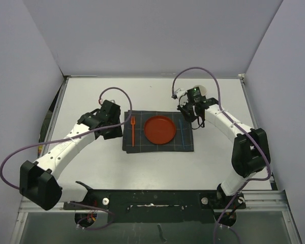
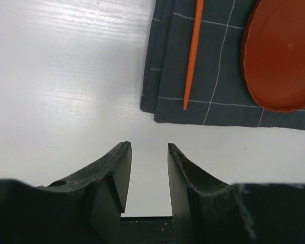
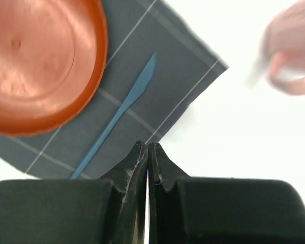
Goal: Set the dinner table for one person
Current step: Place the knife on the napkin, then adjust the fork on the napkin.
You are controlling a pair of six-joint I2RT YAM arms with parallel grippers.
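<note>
On the white dinner table [image 1: 142,168] lies a dark grid-lined mat [image 1: 157,145] with a red plate [image 1: 160,129] at its middle. An orange fork [image 1: 133,130] lies on the mat left of the plate, and a blue knife [image 1: 183,133] lies to its right. My left gripper [image 1: 117,131] hovers just off the mat's left edge. In the left wrist view it [image 2: 148,145] is open with only bare table between the fingers, and the fork's handle [image 2: 193,56] is ahead. My right gripper [image 3: 147,145] is shut on nothing above the mat's right edge, near the knife [image 3: 117,114].
A pale pink cup [image 3: 292,56], blurred in the right wrist view, stands on the table beyond the mat's far right corner; from above it [image 1: 202,90] shows just behind the right wrist. Metal rails [image 1: 246,96] and grey walls bound the table.
</note>
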